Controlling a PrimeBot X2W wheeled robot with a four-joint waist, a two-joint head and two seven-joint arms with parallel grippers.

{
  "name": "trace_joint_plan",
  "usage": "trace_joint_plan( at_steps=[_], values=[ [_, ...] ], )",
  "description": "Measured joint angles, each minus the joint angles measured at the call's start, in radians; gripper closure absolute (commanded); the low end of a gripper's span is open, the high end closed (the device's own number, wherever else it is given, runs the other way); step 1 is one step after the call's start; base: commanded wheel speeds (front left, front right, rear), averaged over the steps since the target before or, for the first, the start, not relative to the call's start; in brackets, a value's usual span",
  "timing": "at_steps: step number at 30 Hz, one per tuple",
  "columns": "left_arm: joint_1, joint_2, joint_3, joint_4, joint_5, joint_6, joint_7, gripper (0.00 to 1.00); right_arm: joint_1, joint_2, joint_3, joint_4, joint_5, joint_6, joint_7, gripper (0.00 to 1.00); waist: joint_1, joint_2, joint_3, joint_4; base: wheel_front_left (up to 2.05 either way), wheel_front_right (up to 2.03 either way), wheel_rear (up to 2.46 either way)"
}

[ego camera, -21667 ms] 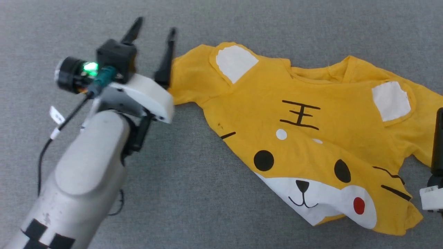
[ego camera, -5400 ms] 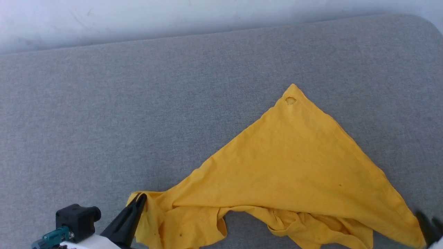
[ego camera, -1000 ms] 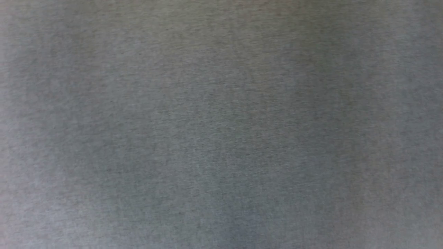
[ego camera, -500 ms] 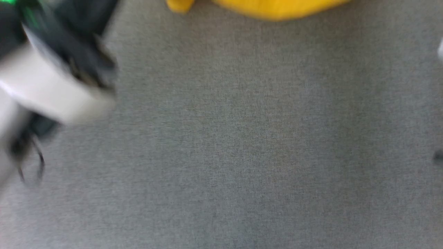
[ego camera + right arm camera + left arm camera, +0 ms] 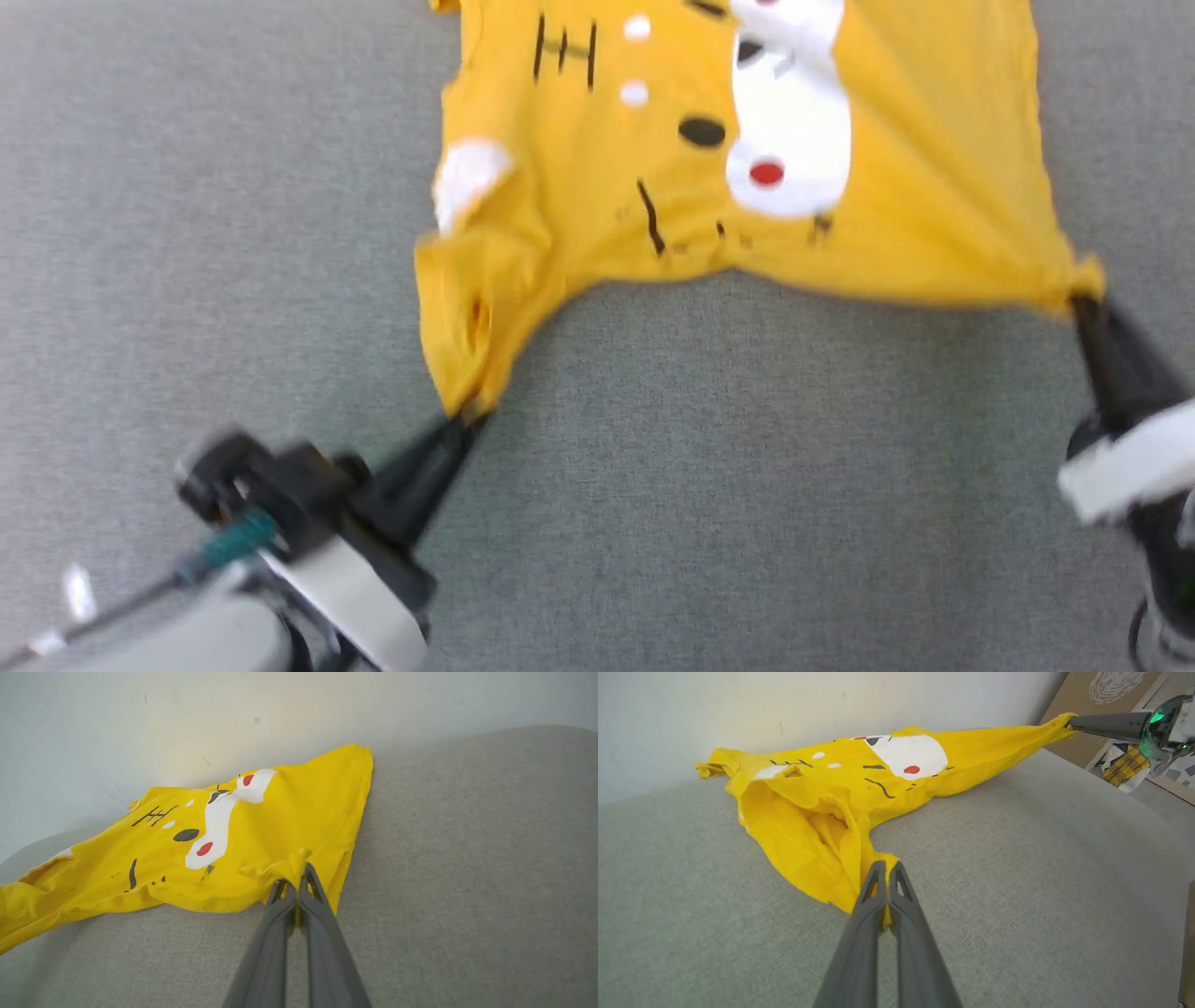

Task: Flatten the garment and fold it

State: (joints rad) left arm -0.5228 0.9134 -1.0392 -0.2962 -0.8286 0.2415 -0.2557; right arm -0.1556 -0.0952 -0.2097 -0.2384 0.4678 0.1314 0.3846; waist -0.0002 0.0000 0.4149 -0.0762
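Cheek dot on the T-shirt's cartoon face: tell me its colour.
The cheek dot is red, on the white muzzle of the yellow T-shirt; clearest in the head view.

Overhead head, low wrists, shared garment (image 5: 934,140)

Garment (image 5: 560,177) cut off at head view's top edge; outlines blurred.

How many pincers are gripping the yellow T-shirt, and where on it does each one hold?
2. The left pincer is shut on the near sleeve of the T-shirt; the right pincer is shut on its near hem corner.
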Motion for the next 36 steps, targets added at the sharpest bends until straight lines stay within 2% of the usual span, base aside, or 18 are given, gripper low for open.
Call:
trace_joint_plan(
  at_steps=[5,13,22,30,36],
  values=[
    [0.088,-0.034,-0.044,0.066,-0.008,0.019,0.0,1.0,0.134,0.012,0.0,0.038,-0.008,0.0,-0.02,1.0,0.0,0.0,-0.041,0.01,0.0,0.0,0.0],
    [0.208,-0.072,-0.062,0.146,-0.133,0.025,0.008,1.0,0.282,0.03,-0.011,0.12,0.003,0.0,-0.024,1.0,0.0001,0.0,-0.107,0.014,0.0,0.0,0.0],
    [0.323,-0.061,-0.07,0.174,-0.275,0.027,0.05,1.0,0.376,0.035,-0.044,0.182,0.033,0.0,0.057,1.0,0.0001,0.0,-0.166,0.006,0.0,0.0,0.0],
    [0.423,-0.013,-0.094,0.131,-0.431,0.041,0.167,1.0,0.469,0.033,-0.087,0.16,0.037,0.002,0.191,1.0,0.0001,0.0,-0.203,0.001,0.0,0.0,0.0],
    [0.452,-0.009,-0.105,0.124,-0.47,0.042,0.198,1.0,0.496,0.03,-0.089,0.155,0.033,0.002,0.241,1.0,0.0002,0.0,-0.22,0.003,0.0,0.0,0.0]
  ],
)
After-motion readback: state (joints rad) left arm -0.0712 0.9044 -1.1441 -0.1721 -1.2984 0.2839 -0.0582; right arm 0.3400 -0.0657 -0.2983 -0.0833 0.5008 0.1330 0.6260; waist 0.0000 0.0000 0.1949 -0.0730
